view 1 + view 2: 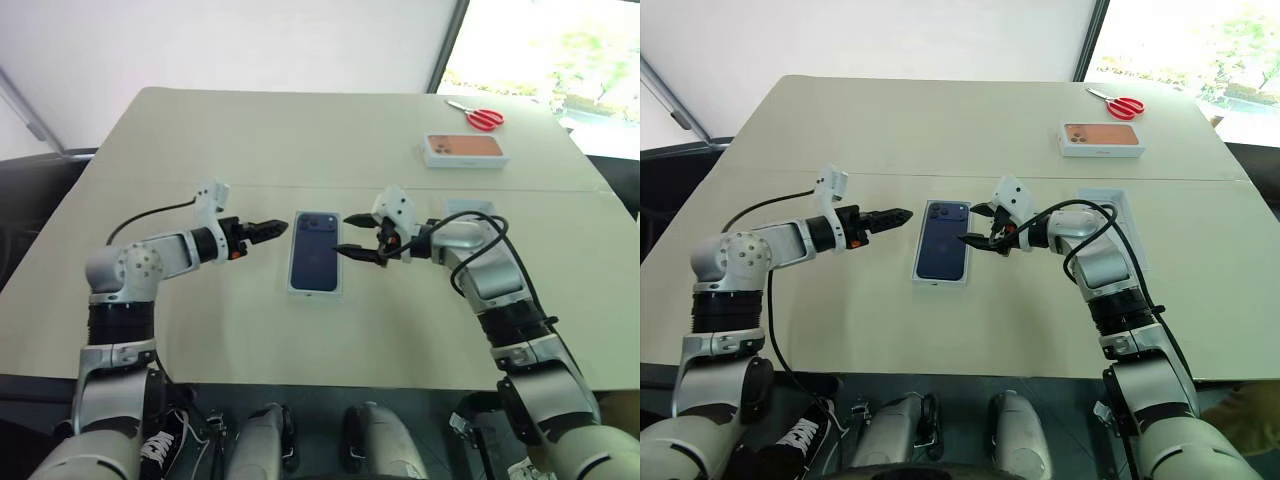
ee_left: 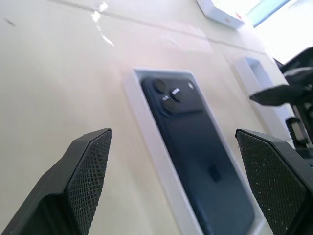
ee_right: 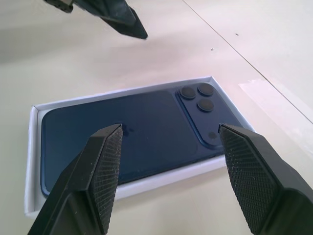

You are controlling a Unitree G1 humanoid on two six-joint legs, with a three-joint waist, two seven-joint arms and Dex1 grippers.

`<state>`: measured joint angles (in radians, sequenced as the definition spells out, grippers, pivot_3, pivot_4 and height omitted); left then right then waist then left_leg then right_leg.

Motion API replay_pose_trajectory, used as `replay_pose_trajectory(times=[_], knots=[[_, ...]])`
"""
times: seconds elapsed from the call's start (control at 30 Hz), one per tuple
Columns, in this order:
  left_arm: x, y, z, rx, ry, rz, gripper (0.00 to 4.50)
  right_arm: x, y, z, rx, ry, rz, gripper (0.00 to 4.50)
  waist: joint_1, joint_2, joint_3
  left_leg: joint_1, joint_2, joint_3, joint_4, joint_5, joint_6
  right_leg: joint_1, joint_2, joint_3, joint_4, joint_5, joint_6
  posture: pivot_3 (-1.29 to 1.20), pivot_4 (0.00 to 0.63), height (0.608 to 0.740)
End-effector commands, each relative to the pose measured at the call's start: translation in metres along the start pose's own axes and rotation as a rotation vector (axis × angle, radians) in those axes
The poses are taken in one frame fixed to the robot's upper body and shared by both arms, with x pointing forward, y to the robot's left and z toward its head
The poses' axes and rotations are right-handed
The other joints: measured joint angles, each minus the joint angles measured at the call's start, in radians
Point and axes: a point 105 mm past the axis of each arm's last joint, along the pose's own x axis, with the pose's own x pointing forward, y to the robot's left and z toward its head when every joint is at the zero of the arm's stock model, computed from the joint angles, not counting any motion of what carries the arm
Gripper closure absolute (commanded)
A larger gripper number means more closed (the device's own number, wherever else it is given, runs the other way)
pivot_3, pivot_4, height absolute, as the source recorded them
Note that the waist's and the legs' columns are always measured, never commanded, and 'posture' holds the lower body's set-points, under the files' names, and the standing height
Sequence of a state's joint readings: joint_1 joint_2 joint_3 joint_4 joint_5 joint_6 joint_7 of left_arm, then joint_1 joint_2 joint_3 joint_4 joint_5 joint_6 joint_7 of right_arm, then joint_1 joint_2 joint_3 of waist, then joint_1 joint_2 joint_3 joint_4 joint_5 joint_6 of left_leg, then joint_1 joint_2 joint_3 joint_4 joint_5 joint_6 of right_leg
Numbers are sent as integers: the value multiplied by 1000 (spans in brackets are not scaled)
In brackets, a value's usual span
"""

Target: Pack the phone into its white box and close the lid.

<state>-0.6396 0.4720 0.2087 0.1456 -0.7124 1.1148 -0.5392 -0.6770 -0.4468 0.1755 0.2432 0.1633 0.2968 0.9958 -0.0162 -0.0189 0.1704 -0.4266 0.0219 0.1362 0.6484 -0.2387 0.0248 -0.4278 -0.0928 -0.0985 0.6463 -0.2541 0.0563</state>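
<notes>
The dark navy phone (image 1: 315, 250) lies camera side up inside the shallow white box (image 1: 313, 291) at the middle of the table. My left gripper (image 1: 268, 229) hovers just left of the box, open and empty, pointing at the phone's camera end. My right gripper (image 1: 347, 233) hovers at the box's right edge, open and empty, one finger above the other. In the right wrist view the phone (image 3: 122, 132) lies between my two fingers, a little beyond them. A white hollow shell, seemingly the lid (image 1: 1108, 205), lies on the table behind my right forearm, partly hidden.
A white box with a pink-orange print (image 1: 463, 150) sits at the far right, with red-handled scissors (image 1: 480, 115) beyond it. A seam crosses the table behind the phone.
</notes>
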Motion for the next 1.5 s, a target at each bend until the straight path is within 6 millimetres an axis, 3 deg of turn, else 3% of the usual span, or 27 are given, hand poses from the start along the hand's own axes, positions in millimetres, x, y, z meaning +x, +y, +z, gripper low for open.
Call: replay_pose_trajectory(times=[0.03,0.13,0.27,0.3,0.43,0.57,0.83,1.2,1.4,1.5], knots=[[-4,11,4,30,-26,52,750,-3,-8,9,-21,-19,-15,1217,2,0,0,0,0,0,0,0,0,0,0,0,0,0,0,0,150,740],[0,18,-4,68,-4,95,1992,-4,-12,3,-30,4,-28,2106,1,0,0,0,0,0,0,0,0,0,-1,0,0,0,0,0,150,740],[12,21,-15,122,27,154,4096,-7,-16,-10,-70,57,-58,4196,1,0,0,0,0,0,0,0,0,0,-1,0,0,0,0,0,150,740],[16,21,-21,137,49,158,4463,-8,-16,-14,-80,73,-60,4483,1,0,0,0,0,0,0,0,0,0,-1,0,0,0,0,0,150,740],[32,20,-39,169,109,150,4463,-7,-12,-28,-132,148,-39,4483,1,0,0,0,0,0,0,0,1,0,-1,0,0,0,0,0,150,740],[49,2,-56,175,195,59,4463,-7,-6,-39,-176,201,-14,4483,8,1,0,0,0,0,1,0,1,0,-1,0,0,0,0,0,150,740],[84,-28,-56,197,226,-66,4463,-8,-4,-42,-195,213,-8,4483,11,1,0,0,-2,0,2,1,5,2,-2,-1,0,0,0,0,150,740],[129,-85,-64,238,240,-238,4463,-56,-38,-61,-197,333,-124,4483,38,1,0,0,-5,-1,5,-1,10,5,-6,-4,-1,0,1,0,150,740],[149,-107,-69,274,247,-283,4463,-82,-50,-73,-201,398,-179,4483,48,0,0,-1,-5,-1,8,-2,12,6,-6,-4,-1,0,1,0,150,740],[157,-115,-61,283,222,-296,4463,-96,-56,-76,-187,425,-210,4483,54,0,0,-1,-5,-1,9,-2,13,6,-6,-5,-1,0,1,0,150,740]])
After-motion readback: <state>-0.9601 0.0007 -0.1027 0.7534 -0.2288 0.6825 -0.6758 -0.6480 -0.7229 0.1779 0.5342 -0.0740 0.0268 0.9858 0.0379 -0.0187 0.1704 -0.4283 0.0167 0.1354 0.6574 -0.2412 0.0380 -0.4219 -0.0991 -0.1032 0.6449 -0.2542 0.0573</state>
